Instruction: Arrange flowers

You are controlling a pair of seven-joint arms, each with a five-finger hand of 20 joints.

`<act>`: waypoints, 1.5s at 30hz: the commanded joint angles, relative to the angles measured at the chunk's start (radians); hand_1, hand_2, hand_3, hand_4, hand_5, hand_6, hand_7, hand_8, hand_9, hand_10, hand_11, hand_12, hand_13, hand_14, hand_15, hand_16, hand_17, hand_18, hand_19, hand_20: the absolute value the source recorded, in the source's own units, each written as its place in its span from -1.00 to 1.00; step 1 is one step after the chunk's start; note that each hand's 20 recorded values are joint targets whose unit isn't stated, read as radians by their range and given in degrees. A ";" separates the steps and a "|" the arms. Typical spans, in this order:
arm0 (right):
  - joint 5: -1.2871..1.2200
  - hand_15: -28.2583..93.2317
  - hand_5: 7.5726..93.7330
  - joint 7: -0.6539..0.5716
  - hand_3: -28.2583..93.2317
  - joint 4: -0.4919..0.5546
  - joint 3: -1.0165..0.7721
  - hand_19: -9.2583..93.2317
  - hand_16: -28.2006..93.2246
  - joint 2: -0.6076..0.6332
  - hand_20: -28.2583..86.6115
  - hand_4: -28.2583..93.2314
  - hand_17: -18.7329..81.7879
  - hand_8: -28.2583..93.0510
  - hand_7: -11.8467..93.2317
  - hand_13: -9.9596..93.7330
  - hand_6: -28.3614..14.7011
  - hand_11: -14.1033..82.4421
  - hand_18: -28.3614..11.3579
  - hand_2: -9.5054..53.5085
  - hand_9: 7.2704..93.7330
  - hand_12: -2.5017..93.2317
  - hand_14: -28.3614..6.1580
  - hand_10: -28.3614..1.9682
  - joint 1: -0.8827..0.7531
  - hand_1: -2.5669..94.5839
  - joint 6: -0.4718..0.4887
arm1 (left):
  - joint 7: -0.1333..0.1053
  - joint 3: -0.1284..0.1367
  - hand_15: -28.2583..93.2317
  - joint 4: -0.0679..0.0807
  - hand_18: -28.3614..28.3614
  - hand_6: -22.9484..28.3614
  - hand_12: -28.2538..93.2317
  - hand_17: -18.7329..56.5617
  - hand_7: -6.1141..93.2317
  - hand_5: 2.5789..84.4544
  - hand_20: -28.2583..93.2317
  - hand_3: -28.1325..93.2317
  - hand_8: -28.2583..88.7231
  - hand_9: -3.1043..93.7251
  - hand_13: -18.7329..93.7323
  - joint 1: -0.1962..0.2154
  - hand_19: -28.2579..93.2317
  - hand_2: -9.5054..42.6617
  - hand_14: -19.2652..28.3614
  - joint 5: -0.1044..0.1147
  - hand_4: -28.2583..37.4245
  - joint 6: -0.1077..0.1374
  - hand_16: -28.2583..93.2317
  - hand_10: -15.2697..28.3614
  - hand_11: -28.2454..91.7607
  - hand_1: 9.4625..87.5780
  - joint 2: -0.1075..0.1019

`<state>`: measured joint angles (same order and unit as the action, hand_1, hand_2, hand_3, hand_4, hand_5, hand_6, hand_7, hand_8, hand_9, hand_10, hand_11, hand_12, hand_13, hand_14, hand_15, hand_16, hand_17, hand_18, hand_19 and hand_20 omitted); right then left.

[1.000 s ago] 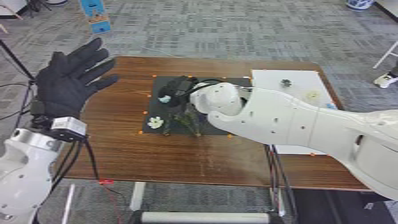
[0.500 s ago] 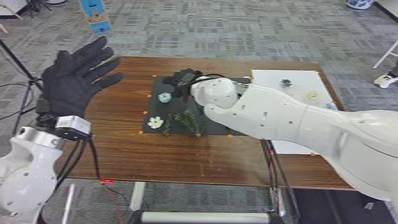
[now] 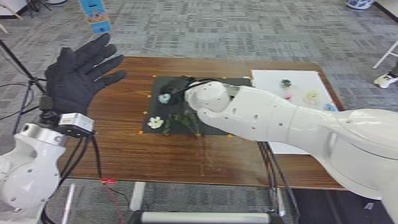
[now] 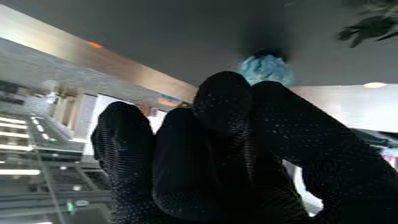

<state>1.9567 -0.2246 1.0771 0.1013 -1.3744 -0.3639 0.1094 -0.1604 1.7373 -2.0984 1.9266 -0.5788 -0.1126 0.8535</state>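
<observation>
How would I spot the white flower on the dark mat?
On the brown table, find the dark mat, left of the big white sheet. The flower lies near the mat's lower left corner in the head view. Its open white petals set it apart from the pale blue bloom above and the green sprigs to its right.

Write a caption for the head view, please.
Arranging flowers: the robot's right hand by a blue flower on a dark mat, its open left hand off to the side.
</observation>
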 commanded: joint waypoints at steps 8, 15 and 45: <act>0.040 0.97 -0.47 0.058 1.00 0.096 0.051 1.00 0.08 0.077 0.63 -0.49 0.31 -0.76 -0.47 0.73 0.44 0.56 -0.77 -0.16 0.60 -0.07 0.26 0.11 0.026 -0.41 0.077 | -0.001 0.046 -0.31 -0.017 0.93 0.01 -0.28 -0.75 -0.59 -0.36 -0.53 0.50 -0.65 -0.43 -0.31 0.049 0.17 -0.75 0.42 0.001 -1.00 -0.003 -0.47 0.22 -0.31 -0.69 0.011; 0.038 0.97 -0.44 0.092 1.00 0.183 0.069 1.00 0.08 0.129 0.63 -0.49 0.31 -0.76 -0.46 0.73 0.44 0.57 -0.78 -0.14 0.60 -0.08 0.26 0.12 0.049 -0.43 0.067 | -0.002 0.055 -0.31 -0.021 0.93 0.02 -0.27 -0.75 -0.60 -0.37 -0.53 0.49 -0.65 -0.43 -0.31 0.061 0.17 -0.74 0.42 0.001 -1.00 0.003 -0.47 0.23 -0.31 -0.68 0.014; 0.086 0.97 -0.45 0.086 1.00 0.290 -0.147 1.00 0.08 0.222 0.63 -0.55 0.33 -0.75 -0.48 0.75 0.42 0.64 -0.78 -0.15 0.59 -0.17 0.28 0.09 -0.043 -0.52 -0.023 | 0.000 0.050 -0.31 -0.025 0.93 0.02 -0.27 -0.75 -0.60 -0.37 -0.53 0.49 -0.65 -0.43 -0.31 0.083 0.16 -0.74 0.43 -0.001 -1.00 0.006 -0.47 0.23 -0.31 -0.68 0.040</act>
<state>2.0246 -0.1425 1.3029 0.0136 -1.1978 -0.3890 0.1065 -0.1634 1.7828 -2.1101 1.9860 -0.5792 -0.1101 0.8692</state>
